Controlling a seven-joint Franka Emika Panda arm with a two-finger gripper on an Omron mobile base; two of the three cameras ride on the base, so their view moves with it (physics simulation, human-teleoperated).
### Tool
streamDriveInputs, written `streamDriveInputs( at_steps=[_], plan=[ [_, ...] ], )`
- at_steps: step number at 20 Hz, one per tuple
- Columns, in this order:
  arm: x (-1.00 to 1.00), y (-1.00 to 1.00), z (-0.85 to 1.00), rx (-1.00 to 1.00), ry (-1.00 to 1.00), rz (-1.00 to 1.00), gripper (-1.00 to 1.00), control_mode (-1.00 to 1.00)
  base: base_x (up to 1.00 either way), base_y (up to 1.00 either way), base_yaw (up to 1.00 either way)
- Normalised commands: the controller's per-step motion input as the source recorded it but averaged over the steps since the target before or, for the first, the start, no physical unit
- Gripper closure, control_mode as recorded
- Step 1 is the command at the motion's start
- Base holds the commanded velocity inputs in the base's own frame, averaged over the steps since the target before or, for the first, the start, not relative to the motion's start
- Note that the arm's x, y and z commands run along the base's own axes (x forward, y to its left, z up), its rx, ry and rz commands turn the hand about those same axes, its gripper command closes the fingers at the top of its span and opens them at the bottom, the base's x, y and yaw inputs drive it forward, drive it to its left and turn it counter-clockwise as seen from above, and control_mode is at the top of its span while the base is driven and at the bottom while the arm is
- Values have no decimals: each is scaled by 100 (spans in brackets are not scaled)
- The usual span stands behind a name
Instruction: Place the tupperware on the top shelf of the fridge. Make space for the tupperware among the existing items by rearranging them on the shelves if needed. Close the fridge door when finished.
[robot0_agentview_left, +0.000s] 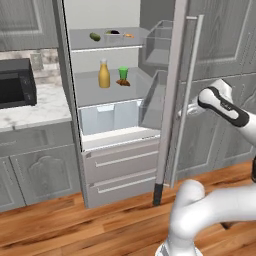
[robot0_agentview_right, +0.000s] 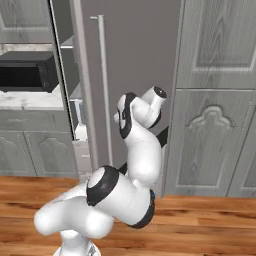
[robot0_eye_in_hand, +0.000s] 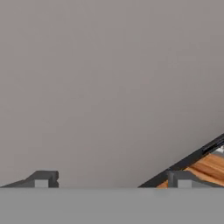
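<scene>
— So, what do you have closest to you?

— Your two-finger gripper (robot0_eye_in_hand: 113, 179) sits right up against the flat light-grey outer face of the fridge door (robot0_eye_in_hand: 109, 87), its dark fingertips (robot0_eye_in_hand: 43, 178) spread wide with nothing between them. In the hand view the door's black bottom strip (robot0_eye_in_hand: 192, 158) runs slantwise, with brown wooden floor (robot0_eye_in_hand: 209, 168) past it.

— And the door itself?

— You see it standing open, nearly edge-on in the left base view, its long vertical bar handle (robot0_agentview_left: 192, 85) just beside the arm's white forearm. Grey inner bins (robot0_agentview_left: 159, 45) hang on its inside.

— Further in?

— Inside the tall light-grey fridge (robot0_agentview_left: 112, 165), the lower shelf carries an orange-yellow bottle with a white cap (robot0_agentview_left: 104, 74), a green cup (robot0_agentview_left: 123, 73) and a brown pastry (robot0_agentview_left: 123, 83) touching the cup's foot. Above, the top shelf (robot0_agentview_left: 107, 47) holds a green cucumber (robot0_agentview_left: 95, 36), a dark-centred container too small for you to make out (robot0_agentview_left: 113, 32), and a small orange piece (robot0_agentview_left: 129, 35). A black microwave (robot0_agentview_left: 16, 85) sits on the marble counter to the left.
</scene>
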Motion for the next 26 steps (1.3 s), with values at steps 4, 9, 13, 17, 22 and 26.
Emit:
streamDriveInputs(
  at_steps=[4, 9, 13, 17, 22, 26],
  plan=[
    [58, 16, 57, 1, -45, -24, -100, -100, 0, 0, 0],
    [74, 51, 42, 3, -42, -17, -100, -100, 0, 0, 0],
    [73, 83, 13, 0, -32, -9, -100, -100, 0, 0, 0],
    [53, 86, 0, 0, -19, -7, -100, -100, 0, 0, 0],
    [48, 59, 3, 0, -4, -9, -100, -100, 0, 0, 0],
    [25, 23, 1, -3, 8, -13, -100, -100, 0, 0, 0]
  ],
)
